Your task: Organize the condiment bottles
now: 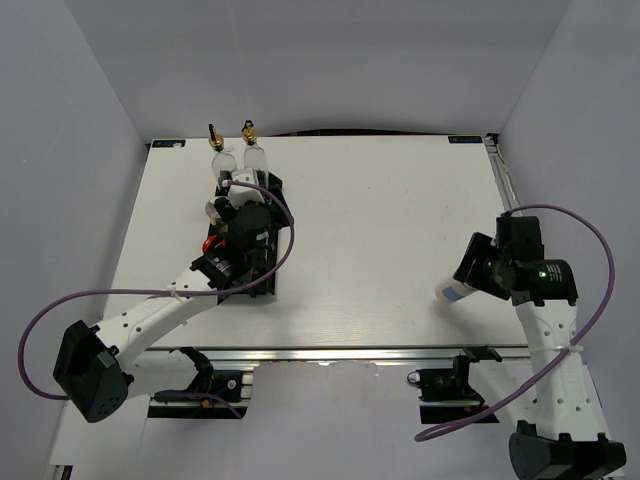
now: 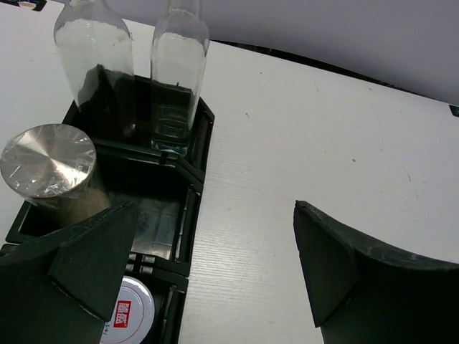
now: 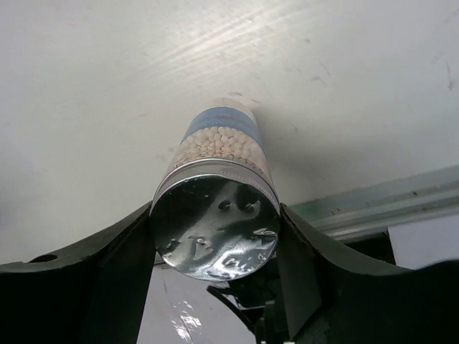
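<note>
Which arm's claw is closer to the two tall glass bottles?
Left. The left claw hovers over the tray just before the glass bottles; the right claw grips a shaker far across the table.

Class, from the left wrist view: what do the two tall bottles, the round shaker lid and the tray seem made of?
Tall bottles: likely clear glass; the tray shows through them. Shaker lid: brushed metal, by its silvery radial sheen, perhaps coated plastic. Tray: probably black plastic, dull gloss, moulded dividers.
</note>
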Controlling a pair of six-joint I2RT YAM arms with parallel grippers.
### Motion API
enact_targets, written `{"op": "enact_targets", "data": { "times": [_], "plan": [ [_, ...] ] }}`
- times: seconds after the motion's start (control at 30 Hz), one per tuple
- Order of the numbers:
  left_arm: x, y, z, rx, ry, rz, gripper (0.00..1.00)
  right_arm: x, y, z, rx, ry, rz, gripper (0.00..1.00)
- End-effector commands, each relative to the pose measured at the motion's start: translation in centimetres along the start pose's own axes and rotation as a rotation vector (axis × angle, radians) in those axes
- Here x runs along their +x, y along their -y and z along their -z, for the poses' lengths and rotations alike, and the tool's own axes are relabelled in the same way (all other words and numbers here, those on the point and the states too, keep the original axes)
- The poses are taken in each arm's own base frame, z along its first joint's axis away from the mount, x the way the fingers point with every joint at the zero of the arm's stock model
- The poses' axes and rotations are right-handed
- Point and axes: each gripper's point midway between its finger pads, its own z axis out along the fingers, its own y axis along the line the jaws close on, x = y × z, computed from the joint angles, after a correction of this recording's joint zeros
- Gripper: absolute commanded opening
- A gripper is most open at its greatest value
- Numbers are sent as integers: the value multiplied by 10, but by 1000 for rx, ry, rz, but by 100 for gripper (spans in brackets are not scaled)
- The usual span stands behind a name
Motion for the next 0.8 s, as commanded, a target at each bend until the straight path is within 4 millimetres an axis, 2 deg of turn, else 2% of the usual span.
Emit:
{"op": "enact_targets", "data": {
  "times": [0.0,0.13,0.17,0.2,0.3,0.33,0.4,0.43,0.47,0.5,0.53,0.57,0.6,0.63,0.7,0.73,0.77],
  "plan": [
    [-7,2,5,25,11,42,98,-32,-38,20,-200,134,37,0],
    [-2,5,5,45,-5,62,98,-49,-71,31,-344,198,85,0],
    [0,8,6,56,-14,65,98,-59,-80,34,-368,233,93,0],
    [1,8,6,57,-19,72,98,-58,-92,36,-402,236,126,0],
    [8,4,10,54,-47,72,98,-71,-114,32,-401,289,173,0],
    [12,2,12,50,-60,77,98,-64,-132,27,-419,259,228,0],
    [13,-2,16,48,-71,85,98,-75,-152,27,-426,297,255,0],
    [17,-5,19,39,-90,84,98,-71,-168,19,-434,272,306,0],
    [19,-8,21,36,-99,83,98,-74,-177,17,-441,275,324,0],
    [16,-11,26,34,-95,96,98,-81,-194,24,-481,306,345,0],
    [17,-14,29,28,-102,107,98,-79,-207,14,-477,284,375,0],
    [22,-21,33,16,-121,99,98,-82,-216,13,-481,291,405,0],
    [17,-25,38,13,-110,116,98,-84,-228,14,-502,302,429,0],
    [23,-30,40,4,-120,123,98,-82,-249,11,-526,291,470,0],
    [28,-39,46,-17,-132,114,98,-77,-277,13,-587,290,541,0],
    [27,-45,49,-32,-126,121,98,-70,-291,0,-585,260,577,0],
    [31,-52,51,-56,-137,108,98,-76,-306,8,-612,286,605,0]
  ]
}}
